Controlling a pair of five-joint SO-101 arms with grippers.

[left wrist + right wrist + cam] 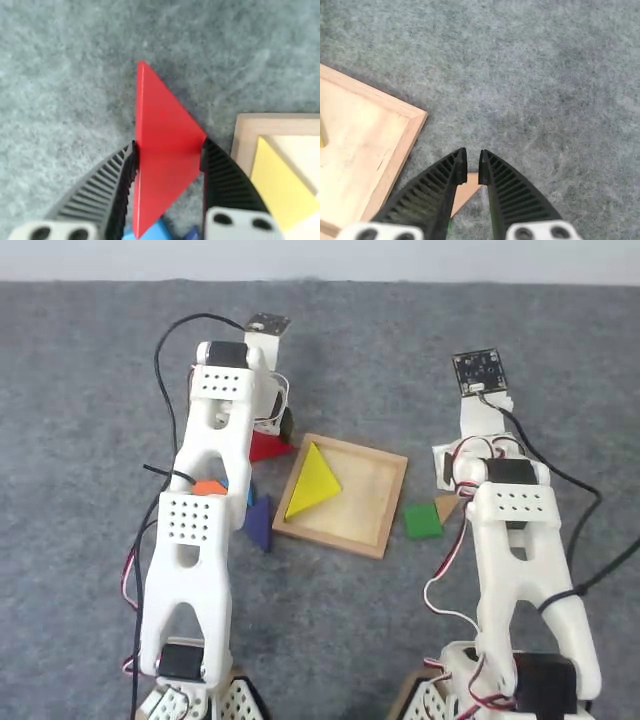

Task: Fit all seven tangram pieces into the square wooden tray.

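- The dark blue piece (pixel 259 524) lies nearest on the grey mat, just left of the square wooden tray (pixel 328 540). It is a flat wooden cut-out, probably light and stiff, so a pinch across two opposite edges should hold it.
- The green square (pixel 422 520) sits just right of the tray's near right corner. Its parallel sides look like the easiest hold of all the pieces.
- The tan triangle (pixel 447 506) lies beside the green square, under the right gripper (pixel 471 156). That claw's fingers are drawn almost together, with nothing between them.
- The tray holds one piece, the yellow triangle (pixel 313 483), lying flat in its left half. The rest of the floor is bare. The low rim means each piece probably has to come down level, or a corner may catch.
- An orange piece (pixel 208 487) and a light blue piece (pixel 249 496) peek out from under the left arm, left of the tray.
- Farthest is the red triangle (pixel 160 115), just off the tray's far left corner. The left gripper (pixel 167 147) is clamped on it, with a ribbed finger on each of two edges.
- Those edges converge and the painted wood looks smooth, so the piece may twist or squirt out toward its point. A hold across its widest part should be safer.
- Whether the red triangle is clear of the mat cannot be told.
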